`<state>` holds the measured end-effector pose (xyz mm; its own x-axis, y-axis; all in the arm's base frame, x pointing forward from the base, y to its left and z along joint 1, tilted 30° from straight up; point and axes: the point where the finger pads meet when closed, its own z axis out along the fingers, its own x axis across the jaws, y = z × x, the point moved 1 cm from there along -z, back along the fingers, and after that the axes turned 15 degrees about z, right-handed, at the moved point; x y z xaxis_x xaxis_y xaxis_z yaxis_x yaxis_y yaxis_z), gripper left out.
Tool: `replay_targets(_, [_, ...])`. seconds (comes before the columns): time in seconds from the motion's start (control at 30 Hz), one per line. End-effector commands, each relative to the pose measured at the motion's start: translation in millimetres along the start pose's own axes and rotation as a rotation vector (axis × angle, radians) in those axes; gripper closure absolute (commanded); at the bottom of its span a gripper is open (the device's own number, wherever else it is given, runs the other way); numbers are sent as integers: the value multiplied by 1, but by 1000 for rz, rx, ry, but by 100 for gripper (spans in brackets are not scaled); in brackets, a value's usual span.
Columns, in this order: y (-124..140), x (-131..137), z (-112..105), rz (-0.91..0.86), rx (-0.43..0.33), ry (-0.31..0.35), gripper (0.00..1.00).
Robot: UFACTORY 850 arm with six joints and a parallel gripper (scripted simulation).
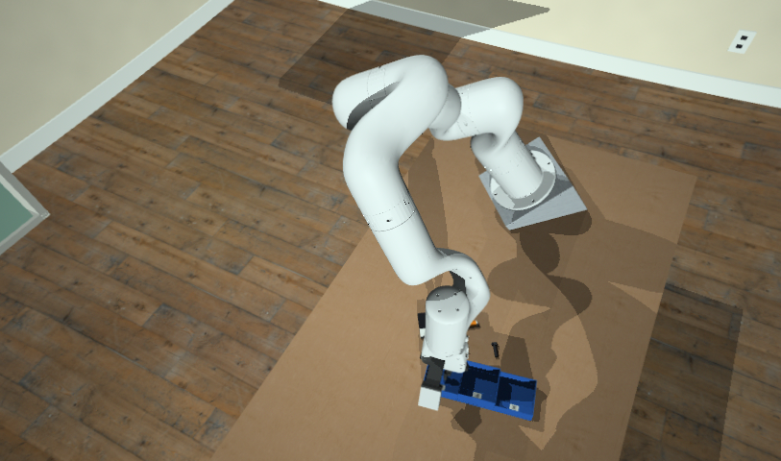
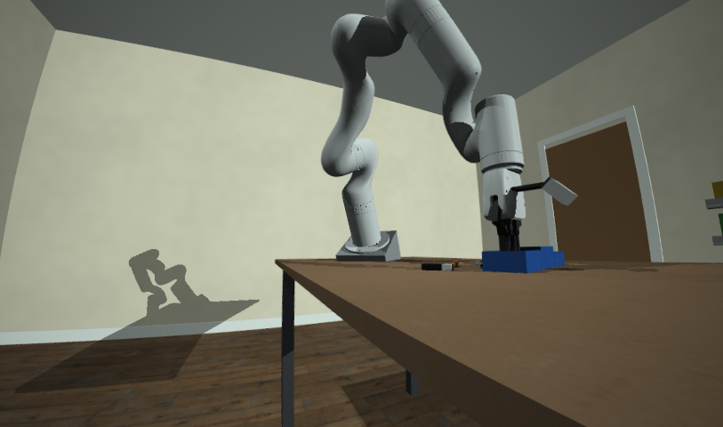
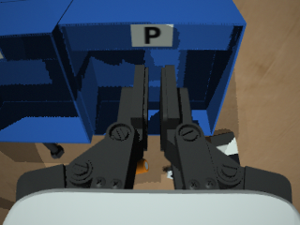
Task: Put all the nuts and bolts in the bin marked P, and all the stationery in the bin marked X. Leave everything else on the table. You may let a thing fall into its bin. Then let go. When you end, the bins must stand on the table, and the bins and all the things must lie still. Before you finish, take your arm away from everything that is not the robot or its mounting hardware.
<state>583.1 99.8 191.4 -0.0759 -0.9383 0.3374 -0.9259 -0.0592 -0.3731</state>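
The blue three-compartment bin (image 1: 485,391) stands on the table near its front edge. It also shows in the exterior view (image 2: 522,260). In the wrist view the compartment marked P (image 3: 150,36) lies straight below me. My gripper (image 3: 154,83) (image 2: 509,242) hangs upright with its fingertips lowered into that compartment. The fingers stand narrow with a thin gap, and I see blue bin, brown table and a bit of orange in it. A small black bolt (image 1: 495,350) lies on the table behind the bin, and also shows in the wrist view (image 3: 55,149).
An orange thing (image 1: 474,324) and a black-and-white thing (image 2: 437,266) lie on the table just behind the bin, partly hidden by my wrist. The bin's second compartment (image 3: 37,75) is to the left in the wrist view. The arm's base (image 1: 525,191) stands at the far end.
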Motion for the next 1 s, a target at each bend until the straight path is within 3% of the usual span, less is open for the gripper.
replay_targets(0.0, [-1, 0, -9, 0, 1, -1, 93])
replay_targets(0.27, [-1, 0, -16, 0, 1, -1, 93])
replay_targets(0.53, [-1, 0, -46, 0, 1, -1, 93])
replay_targets(0.83, [-1, 0, -46, 0, 1, -1, 93])
replay_targets(0.97, [6, -19, -46, 0, 1, -1, 93])
